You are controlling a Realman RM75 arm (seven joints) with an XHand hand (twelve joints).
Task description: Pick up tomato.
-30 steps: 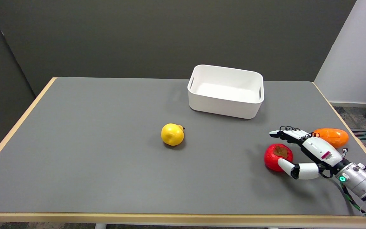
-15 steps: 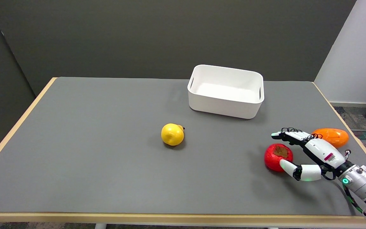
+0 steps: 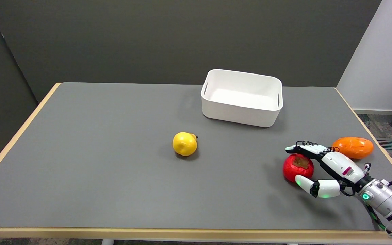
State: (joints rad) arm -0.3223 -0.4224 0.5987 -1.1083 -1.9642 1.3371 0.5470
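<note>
The tomato (image 3: 297, 167) is red with a brownish top and lies on the grey table (image 3: 114, 170) at the right. My right hand (image 3: 325, 166) reaches in from the lower right and brackets it. The long fingers (image 3: 303, 149) stretch over the tomato's far side and the thumb (image 3: 305, 183) lies at its near side. The fingers are spread, and I cannot tell whether they touch the fruit. The tomato rests on the table.
An orange fruit (image 3: 353, 147) lies just behind the hand near the table's right edge. A white bin (image 3: 242, 98) stands at the back, and a yellow fruit (image 3: 184, 144) lies near the middle.
The hand has slid a little left and toward the near edge, and its fingers and thumb still sit open around the tomato. The tomato has not moved.
</note>
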